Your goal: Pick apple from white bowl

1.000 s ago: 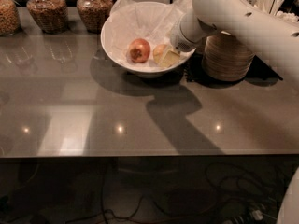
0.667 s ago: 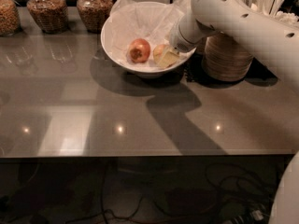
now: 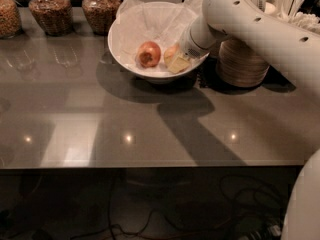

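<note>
The wide white bowl (image 3: 120,44), lined with crinkled white paper, stands at the back middle of the grey table. Two apples lie in it. The redder apple (image 3: 149,54) is on the left. The paler yellowish apple (image 3: 170,54) is just to its right, partly hidden by my gripper (image 3: 178,64). My gripper reaches down into the bowl from the right and sits against the paler apple's right side. The white arm (image 3: 250,24) comes in from the upper right.
Stacked beige disposable bowls (image 3: 242,64) stand right of the white bowl, under my arm. Three glass jars of grain (image 3: 50,11) line the back left. White cutlery (image 3: 295,4) stands at the back right. The table's front edge (image 3: 150,166) runs across the lower part.
The arm has shifted very slightly to the left over the bowl. The gripper stays low beside the paler apple. The apples and the bowl have not moved.
</note>
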